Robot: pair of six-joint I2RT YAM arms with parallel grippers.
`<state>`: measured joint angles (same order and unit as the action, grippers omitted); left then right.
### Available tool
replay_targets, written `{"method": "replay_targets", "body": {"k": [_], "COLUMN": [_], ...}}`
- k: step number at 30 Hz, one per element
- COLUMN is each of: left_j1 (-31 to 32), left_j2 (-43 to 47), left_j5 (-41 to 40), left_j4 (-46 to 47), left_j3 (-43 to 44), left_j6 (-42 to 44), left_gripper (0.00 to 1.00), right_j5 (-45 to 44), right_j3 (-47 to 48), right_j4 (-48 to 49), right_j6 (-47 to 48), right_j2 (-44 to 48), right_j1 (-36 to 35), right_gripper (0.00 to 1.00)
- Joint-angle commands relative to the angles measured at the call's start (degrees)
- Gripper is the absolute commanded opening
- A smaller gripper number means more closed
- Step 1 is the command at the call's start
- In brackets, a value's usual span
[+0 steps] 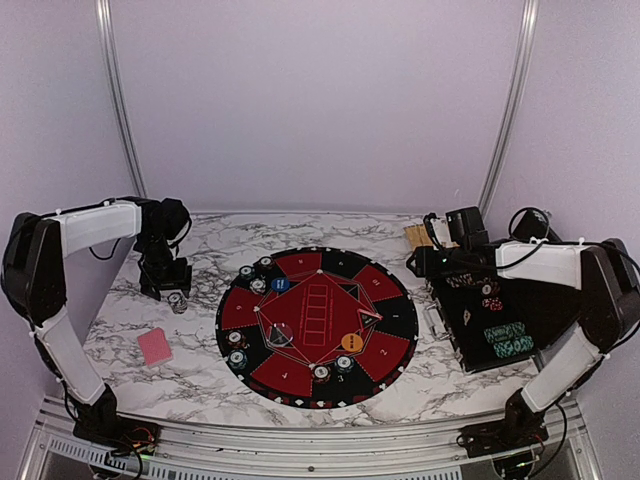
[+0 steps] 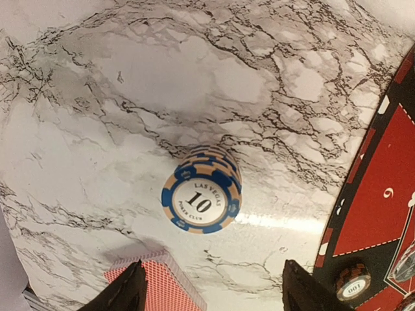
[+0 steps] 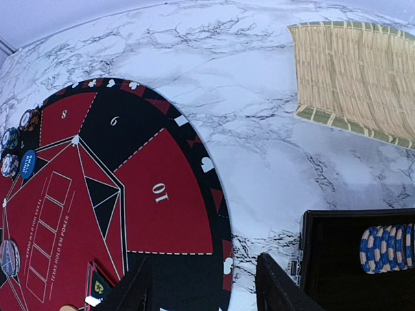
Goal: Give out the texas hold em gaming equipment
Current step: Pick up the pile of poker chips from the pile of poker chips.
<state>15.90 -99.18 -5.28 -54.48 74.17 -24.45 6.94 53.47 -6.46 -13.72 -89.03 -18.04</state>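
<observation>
Top view. White marbled desk point(image 1: 150, 390) carries a large round black-and-red mat point(image 1: 300, 330) at centre. Small stacks of dark white-striped poker chips point(image 1: 237, 358) sit around the mat's rim, with a blue round button point(image 1: 280, 284) and an orange round button point(image 1: 351, 342) on the mat. A pink-red-backed pile of playing cards point(image 1: 155, 346) lies on the desk left of the mat. The left tool point(image 1: 170, 290) points down just beside a single chip stack point(image 1: 178, 302) that stands on the desk. A black rectangular case point(image 1: 480, 320) with chips inside lies right of the mat. The right tool point(image 1: 420, 264) hangs at the case's far end.

Left wrist view. The single chip stack, blue and tan with a "10" on top, stands upright and free on the desk. The left tool's fingers point(image 2: 126, 291) are spread wide and hold nothing. A corner of the cards shows near one finger.

Right wrist view. The right tool's fingers point(image 3: 279, 285) are parted and empty, above the mat's edge. A woven bamboo mat point(image 3: 356, 78) lies beyond. A row of blue-and-white chips point(image 3: 389, 249) lies on edge in the case.
</observation>
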Motion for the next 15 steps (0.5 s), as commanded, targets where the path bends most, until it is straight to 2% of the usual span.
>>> {"method": "replay_targets", "body": {"k": [1, 15], "left_j1": [-1.3, -5.0], "left_j2": [0.1, -5.3], "left_j5": [1.6, 4.1], "left_j4": [2.5, 6.1], "left_j3": [-0.8, -1.6], "left_j6": [1.6, 3.7], "left_gripper": [0.73, 0.70], "right_j5": [-1.0, -1.9], "right_j3": [0.8, 1.0], "right_j4": [0.4, 0.1], "right_j6": [-0.4, -0.2], "right_j2": [-0.8, -1.1], "right_j1": [0.6, 0.6], "right_gripper": [0.53, 0.53]}}
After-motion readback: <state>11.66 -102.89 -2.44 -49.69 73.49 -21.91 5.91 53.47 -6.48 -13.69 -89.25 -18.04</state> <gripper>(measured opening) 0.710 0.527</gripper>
